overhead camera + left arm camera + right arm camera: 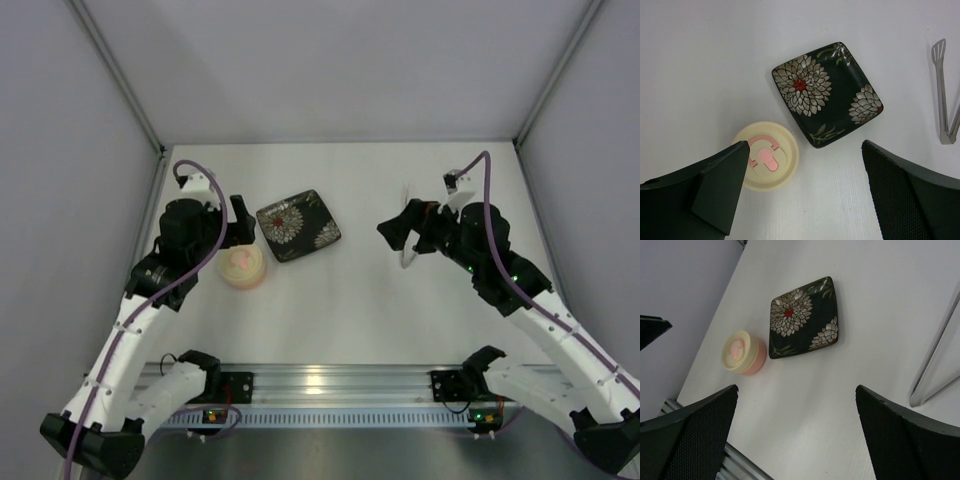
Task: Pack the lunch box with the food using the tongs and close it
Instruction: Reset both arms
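Note:
The lunch box (243,268) stands left of centre with its cream lid (769,162) on it, a pink tab in the lid's middle; its pink wall shows in the right wrist view (743,352). No food shows anywhere. The tongs (946,100) (405,260) lie on the table at the right, partly under my right arm, and their shiny arms cross the right wrist view (935,360). My left gripper (805,145) hangs open high above and beside the lunch box (241,228), holding nothing. My right gripper (796,387) is open and empty over the tongs (400,232).
A dark square plate with white flowers (298,225) lies tilted just right of the lunch box, bare of any pieces (827,92) (802,317). Grey walls close the table on three sides, and a metal rail (320,385) runs along the near edge.

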You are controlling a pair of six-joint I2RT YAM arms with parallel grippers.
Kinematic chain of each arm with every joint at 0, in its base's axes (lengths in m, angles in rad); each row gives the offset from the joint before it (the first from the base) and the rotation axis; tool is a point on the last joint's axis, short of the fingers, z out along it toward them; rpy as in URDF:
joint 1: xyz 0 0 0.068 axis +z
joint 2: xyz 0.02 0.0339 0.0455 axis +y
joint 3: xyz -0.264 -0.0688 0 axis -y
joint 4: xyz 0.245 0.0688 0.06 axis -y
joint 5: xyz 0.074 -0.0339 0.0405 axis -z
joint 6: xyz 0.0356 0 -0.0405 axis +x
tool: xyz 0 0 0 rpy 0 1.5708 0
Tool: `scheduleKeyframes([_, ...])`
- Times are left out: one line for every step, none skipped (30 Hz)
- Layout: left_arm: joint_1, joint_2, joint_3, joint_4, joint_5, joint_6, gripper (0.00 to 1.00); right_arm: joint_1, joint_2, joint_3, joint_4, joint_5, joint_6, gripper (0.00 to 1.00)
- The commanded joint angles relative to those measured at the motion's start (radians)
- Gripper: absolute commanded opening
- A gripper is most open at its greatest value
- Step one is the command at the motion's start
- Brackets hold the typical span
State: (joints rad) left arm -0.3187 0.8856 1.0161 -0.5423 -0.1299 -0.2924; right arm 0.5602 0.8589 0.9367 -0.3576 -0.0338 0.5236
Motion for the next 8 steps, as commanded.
scheduleKeyframes([0.003,-0.036,-0.016,0.09,0.01,0.022,0.99,-0.006,-0.014,0.028,-0.024,0.029,-0.013,1.0])
scheduleKeyframes([0.003,-0.036,-0.016,0.085,0.009,0.024,0.99,-0.006,-0.014,0.025,-0.023,0.029,-0.013,1.0])
scheduleKeyframes([0.003,-0.036,-0.017,0.082,0.007,0.024,0.99,-0.006,-0.012,0.021,-0.02,0.029,-0.011,1.0])
scheduleKeyframes([0.004,-0.036,-0.017,0.084,0.007,0.024,0.99,-0.006,-0.014,0.013,-0.011,0.029,-0.01,1.0])
scheduleKeyframes([0.003,-0.036,-0.017,0.084,0.009,0.024,0.99,-0.006,-0.012,0.01,-0.009,0.029,-0.005,0.99])
scheduleKeyframes([0.004,-0.034,-0.017,0.087,0.01,0.024,0.99,-0.006,-0.011,0.008,-0.006,0.029,-0.002,0.99])
scheduleKeyframes([0.003,-0.031,-0.016,0.09,0.015,0.022,0.99,-0.006,-0.008,0.011,-0.004,0.029,-0.004,1.0])
scheduleKeyframes([0.003,-0.031,-0.016,0.094,0.018,0.021,0.99,-0.006,-0.004,0.017,-0.003,0.028,-0.005,1.0])
